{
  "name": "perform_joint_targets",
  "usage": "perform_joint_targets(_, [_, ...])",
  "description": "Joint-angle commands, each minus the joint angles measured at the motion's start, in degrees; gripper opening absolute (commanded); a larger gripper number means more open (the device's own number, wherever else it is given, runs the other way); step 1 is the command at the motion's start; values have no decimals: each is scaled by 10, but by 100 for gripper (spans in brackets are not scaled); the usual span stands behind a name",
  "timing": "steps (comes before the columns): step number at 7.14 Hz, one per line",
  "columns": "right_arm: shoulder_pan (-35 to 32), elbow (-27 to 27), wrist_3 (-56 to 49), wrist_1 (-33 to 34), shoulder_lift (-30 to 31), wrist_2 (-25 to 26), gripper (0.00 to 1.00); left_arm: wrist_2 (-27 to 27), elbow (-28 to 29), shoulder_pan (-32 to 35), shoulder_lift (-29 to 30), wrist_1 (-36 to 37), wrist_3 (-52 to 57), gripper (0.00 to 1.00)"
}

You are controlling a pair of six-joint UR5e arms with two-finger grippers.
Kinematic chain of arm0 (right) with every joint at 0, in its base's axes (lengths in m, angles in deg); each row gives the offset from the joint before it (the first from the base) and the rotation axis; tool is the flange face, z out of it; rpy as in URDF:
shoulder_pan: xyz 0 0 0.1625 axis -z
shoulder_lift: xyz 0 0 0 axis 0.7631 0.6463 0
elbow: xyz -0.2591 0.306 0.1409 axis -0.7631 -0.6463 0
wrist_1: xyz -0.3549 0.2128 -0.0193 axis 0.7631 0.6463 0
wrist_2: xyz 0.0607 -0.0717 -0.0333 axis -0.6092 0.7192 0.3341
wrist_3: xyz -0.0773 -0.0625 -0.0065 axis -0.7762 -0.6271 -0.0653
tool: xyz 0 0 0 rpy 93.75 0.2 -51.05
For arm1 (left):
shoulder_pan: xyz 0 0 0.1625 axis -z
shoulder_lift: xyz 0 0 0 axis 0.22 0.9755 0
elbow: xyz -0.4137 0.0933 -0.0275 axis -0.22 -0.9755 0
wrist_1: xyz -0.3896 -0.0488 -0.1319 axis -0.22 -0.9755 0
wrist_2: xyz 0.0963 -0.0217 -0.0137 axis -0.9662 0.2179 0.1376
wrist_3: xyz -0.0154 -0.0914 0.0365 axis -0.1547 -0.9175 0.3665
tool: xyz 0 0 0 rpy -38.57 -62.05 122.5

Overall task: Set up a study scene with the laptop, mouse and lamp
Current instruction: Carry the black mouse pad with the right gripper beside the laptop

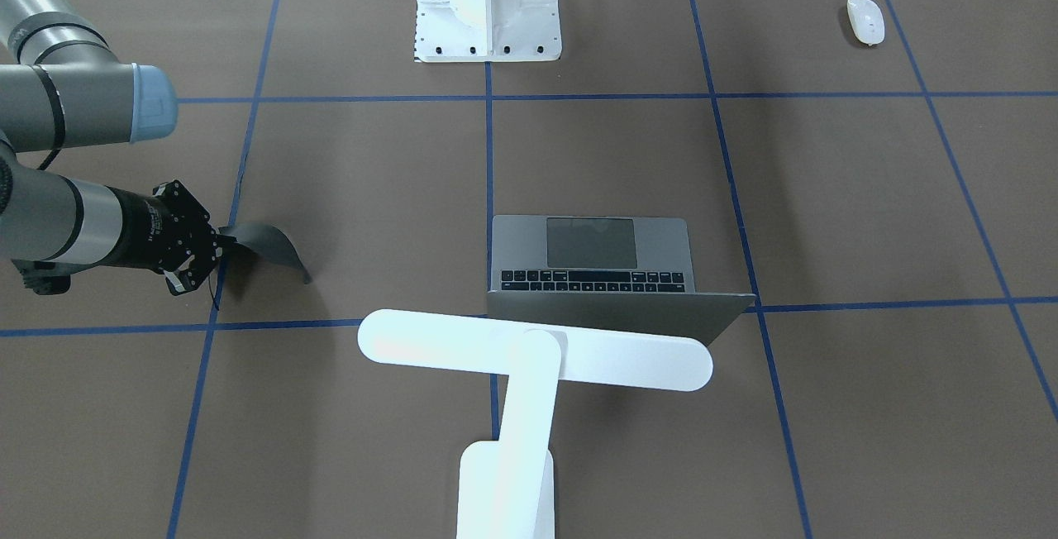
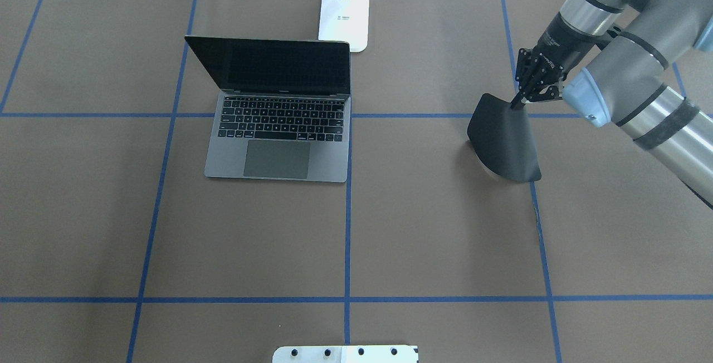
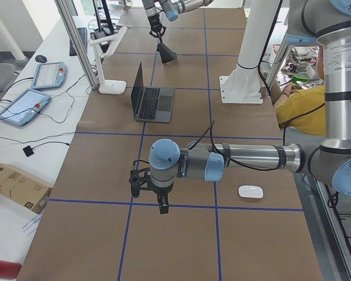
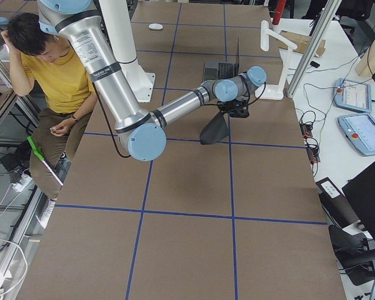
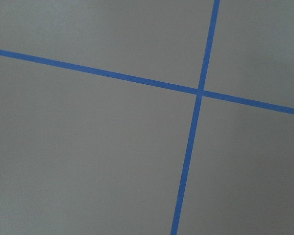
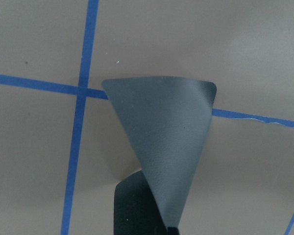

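The right gripper (image 2: 517,102) pinches one corner of the black pad (image 2: 504,140), its jaws closed on the sheet; the pad hangs curled like a cone, and its low edge seems to touch the table (image 2: 445,229), well to the right of the laptop (image 2: 278,129); the laptop stands open on the table with its keys toward the robot, and the lamp (image 1: 529,357) stands just behind its lid, the bar head over the lid's top edge; the mouse (image 1: 865,21) lies far off on the robot's left, near its own edge of the table, well apart from laptop and pad; the left gripper (image 3: 163,208) hovers over bare table not far from the mouse, and its jaws are wide open. The step in hand looks to be laying the pad flat beside the laptop; to do it well, bring the low edge down first, then draw the held corner away and downward so the curl unrolls and does not fold under; let go only once the sheet lies flat, square to the laptop's side and near it, leaving room for the mouse.
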Motion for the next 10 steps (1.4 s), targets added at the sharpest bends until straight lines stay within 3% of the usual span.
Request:
perform_joint_targets(1, [60, -38, 143, -188, -13, 121, 0, 0, 4, 0, 0, 0, 0, 100])
perform_joint_targets(2, [85, -44, 158, -225, -22, 161, 0, 0, 7, -1, 0, 0, 0, 100])
perform_joint_targets(5, [139, -44, 298, -226, -88, 226, 0, 0, 16, -1, 0, -1, 1, 100])
perform_joint_targets(8, [138, 7, 318, -228, -81, 217, 0, 0, 14, -1, 1, -1, 0, 100])
perform_joint_targets(10, [138, 2, 307, -227, -60, 215, 0, 0, 7, -1, 2, -1, -1, 100])
